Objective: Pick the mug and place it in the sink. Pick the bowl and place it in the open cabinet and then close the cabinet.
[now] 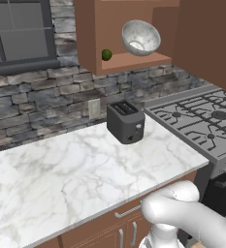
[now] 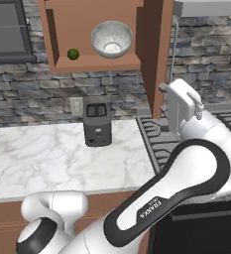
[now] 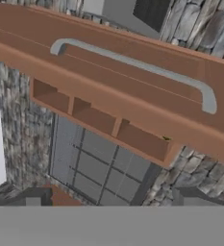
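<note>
**Bowl on the cabinet shelf, open gripper at the door handle**

Bowl [image 1: 140, 38] sits tilted on the lower shelf inside the cabinet [image 1: 88, 34], its mouth turned outward toward the room, so the mottled grey-white inside shows. A small green round fruit [image 1: 106, 54] lies on the same shelf, near the bowl on the side away from the open door. The cabinet door [image 2: 155, 54] stands swung out, edge-on in the right base view, just beside the shelf's end.

Below the cabinet, a dark toaster [image 1: 126, 122] stands on the white marble counter [image 1: 61, 169] against the stone wall, with a wall outlet [image 1: 94, 108] just beside it. A grey gas stove [image 1: 201, 121] adjoins the counter on the door's side of the cabinet.

The gripper [image 3: 114, 199] has its jaws spread wide, holding nothing; its dark fingertips [image 3: 34, 198] point at the door's edge, where the long silver handle [image 3: 132, 65] runs across the hand view. In the right base view the white hand [image 2: 181, 106] hangs close beside the door.
</note>
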